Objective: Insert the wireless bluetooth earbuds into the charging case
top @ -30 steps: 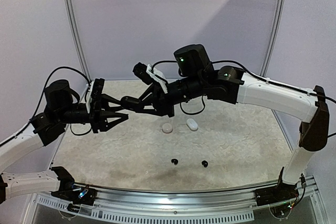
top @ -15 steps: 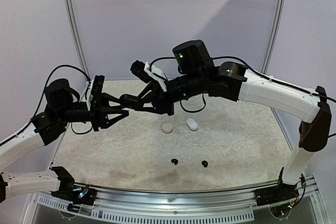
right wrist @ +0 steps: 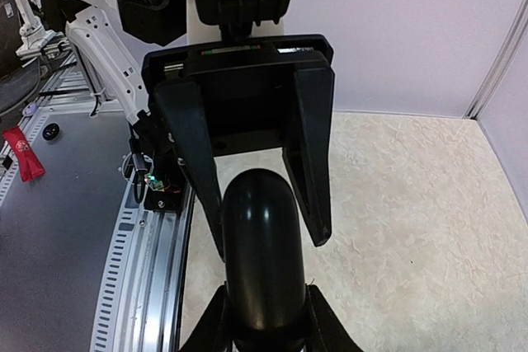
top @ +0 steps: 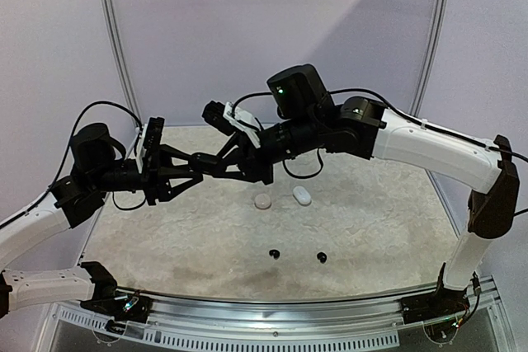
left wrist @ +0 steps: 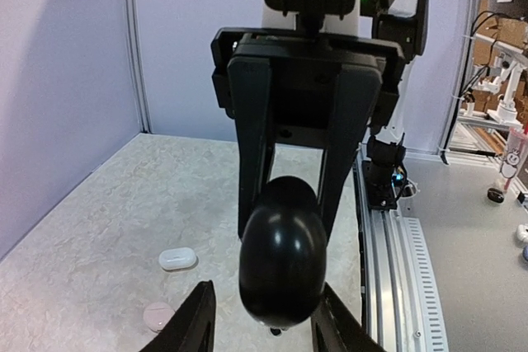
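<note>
**Top view.** The two arms meet in the air above the table [top: 388, 220], at about 10 o'clock from its middle. The left gripper [top: 198, 169] points toward 3 o'clock. A second ago it was already about where it is now. Its fingers reach round the black case [top: 206, 162] that the right gripper holds out. The two black earbuds [top: 274, 253] lie on the table toward 5 o'clock from that meeting point, well apart from the case. A round pale case [top: 263, 201] and a white case [top: 302, 195] sit between.

**Left wrist view.** The right gripper comes in from 12 o'clock, its fingers [left wrist: 252, 129] pressed on both flanks of the case. The left gripper's own fingers [left wrist: 196, 323] stand at 7 and 5 o'clock beside the near end. A strip of background shows beside the 7 o'clock one, so I cannot tell whether they pinch the case or only bracket it.

**Right wrist view.** The right gripper's own fingers, at 6 o'clock, are clamped on the case. The left gripper's fingers flank the far end from 12 o'clock.

The lid looks closed and no earbud is in. The approach looks like the start of a two-handed hold, probably to open the case or pass it over.
</note>
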